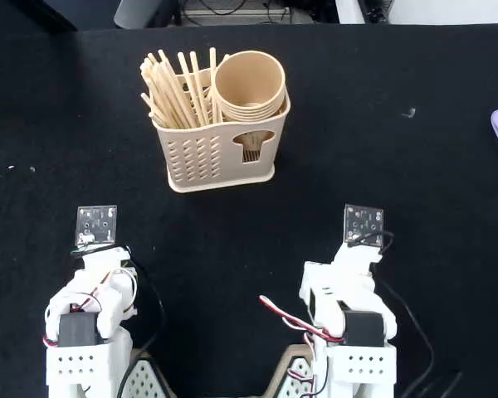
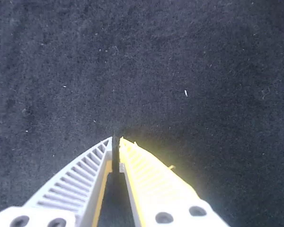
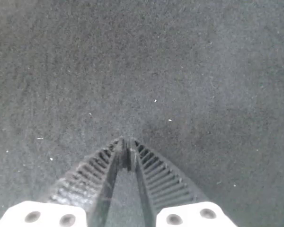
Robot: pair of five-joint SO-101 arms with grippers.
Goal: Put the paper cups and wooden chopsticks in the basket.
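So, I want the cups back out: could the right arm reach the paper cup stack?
Probably yes: the tan paper cup stack stands open-topped in the beige plastic basket; bare black cloth lies before the shut right tool.

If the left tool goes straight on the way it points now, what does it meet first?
Most likely the black tablecloth just ahead of the left tool; nothing else lies in that line.
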